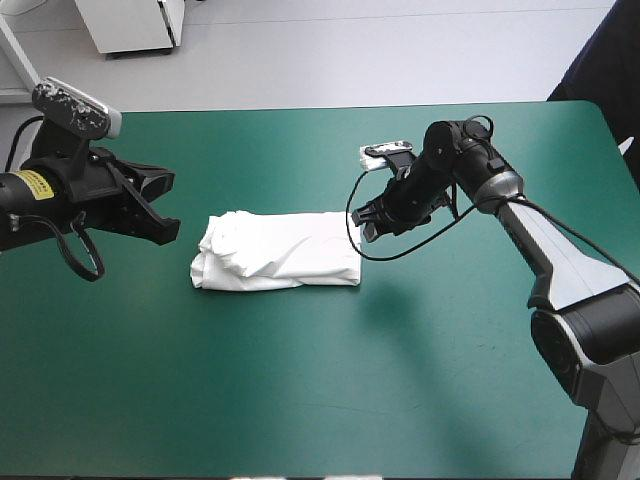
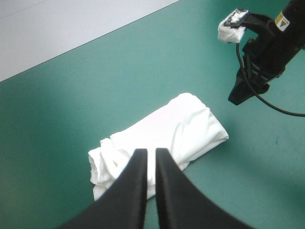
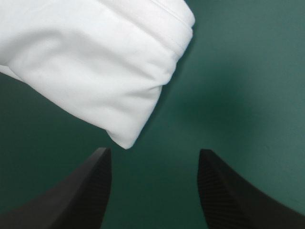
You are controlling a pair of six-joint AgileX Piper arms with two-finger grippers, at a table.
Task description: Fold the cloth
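T-shirt lies as a folded white bundle on the teal-green tabletop, a little toward 9 o'clock from the centre. Its length runs from 9 to 3 o'clock. The end at 9 o'clock is bunched and creased, and the end at 3 o'clock is smoother and rounded.

Left claw is raised off the tabletop at the T-shirt's 9 o'clock. It points at the bundle, and its black fingers are pressed almost together with nothing between them.

Right claw is at the T-shirt's 3 o'clock, just beside that end. It is about half open, with bare tabletop between the fingertips and the bundle's corner just ahead of them, not touching.
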